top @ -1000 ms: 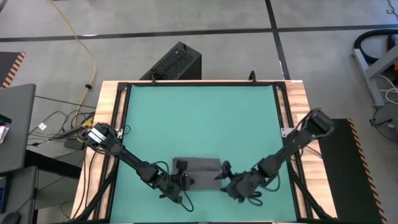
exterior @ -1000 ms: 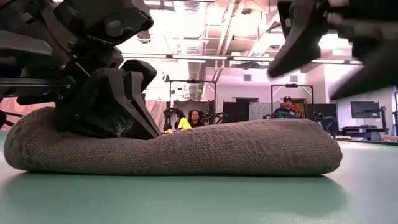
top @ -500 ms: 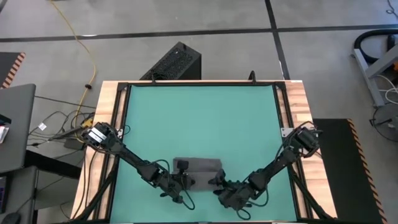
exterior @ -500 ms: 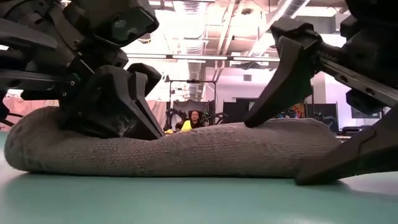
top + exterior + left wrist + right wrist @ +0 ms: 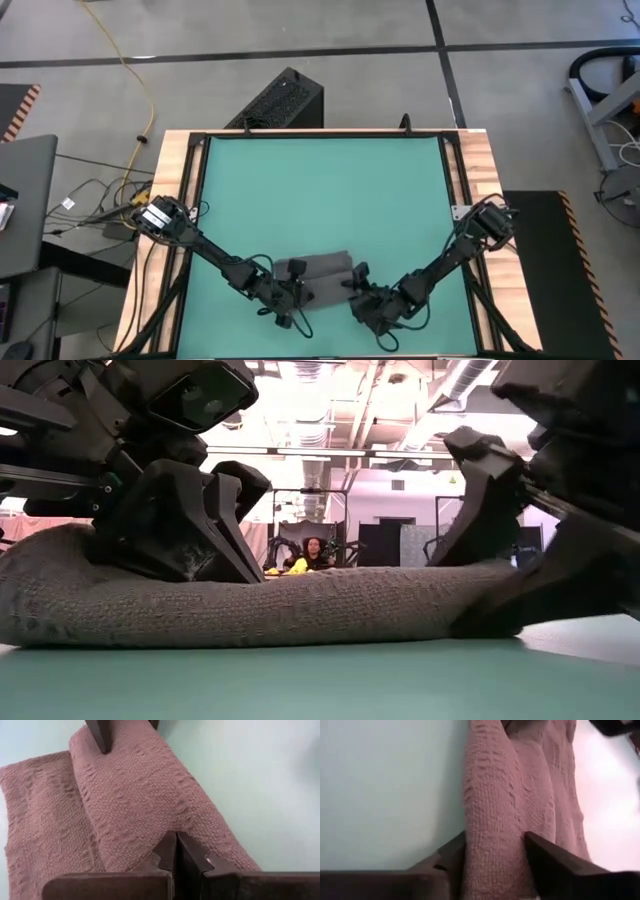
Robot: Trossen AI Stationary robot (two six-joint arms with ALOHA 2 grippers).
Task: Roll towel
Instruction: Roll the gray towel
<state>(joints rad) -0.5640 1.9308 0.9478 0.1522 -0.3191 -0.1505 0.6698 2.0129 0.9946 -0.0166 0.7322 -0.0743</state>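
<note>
Working both ends of towel (image 5: 318, 270), rolled into long bundle near front edge of green tabletop (image 5: 320, 190). Our left end effector (image 5: 288, 290) sits on towel's left end, fingers (image 5: 176, 855) pressed together against cloth. Our right end effector (image 5: 358, 285) straddles right end, fingers (image 5: 547, 855) spread with roll between them. Person (image 5: 312, 556) seated in room behind.

The right gripper (image 5: 492, 865) has come down and is closing around the towel's (image 5: 322, 272) end.
</note>
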